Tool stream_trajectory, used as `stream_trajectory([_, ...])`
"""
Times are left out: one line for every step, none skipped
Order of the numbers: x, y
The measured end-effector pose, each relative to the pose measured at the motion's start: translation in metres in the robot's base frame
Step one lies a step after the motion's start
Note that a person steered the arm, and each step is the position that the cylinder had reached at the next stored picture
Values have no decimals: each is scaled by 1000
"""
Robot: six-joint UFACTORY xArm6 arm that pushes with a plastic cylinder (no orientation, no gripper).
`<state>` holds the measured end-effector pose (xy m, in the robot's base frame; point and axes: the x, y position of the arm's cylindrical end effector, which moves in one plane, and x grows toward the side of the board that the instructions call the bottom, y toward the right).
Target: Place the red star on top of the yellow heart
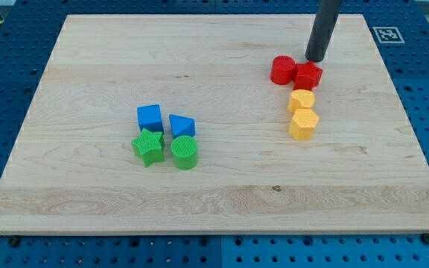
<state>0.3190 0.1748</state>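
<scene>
Bench (pixel 88 74): wooden board on a blue pegboard, two clusters of blocks well apart.

Progress, as you would have judged it: nearly there. The red star (pixel 308 75) sat just above the upper yellow block, which I took for the yellow heart (pixel 302 100), the two touching or close to it. What was left looked like a small nudge toward the view's bottom to seat the star squarely over the heart.

Neighbours: red cylinder (pixel 281 70) touched the star on the view's left. A yellow hexagon (pixel 303 124) sat directly below the heart.

Far cluster, left of centre: blue cube (pixel 150 117), blue triangle-like block (pixel 182 125), green star (pixel 148 147), green cylinder (pixel 185 152).

Fingers: none on this rig, so nothing to call parted or clamped. My tip (pixel 316 59) stood just above the red star, at its top-right edge, near touching; you could not tell contact for certain.
</scene>
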Motion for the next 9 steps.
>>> stream_trajectory([0, 0])
stream_trajectory([19, 0])
stream_trajectory([21, -2])
stream_trajectory([36, -2])
stream_trajectory([47, -3])
stream_trajectory([47, -13])
stream_trajectory([46, -14])
stream_trajectory([33, -14])
stream_trajectory([20, -14])
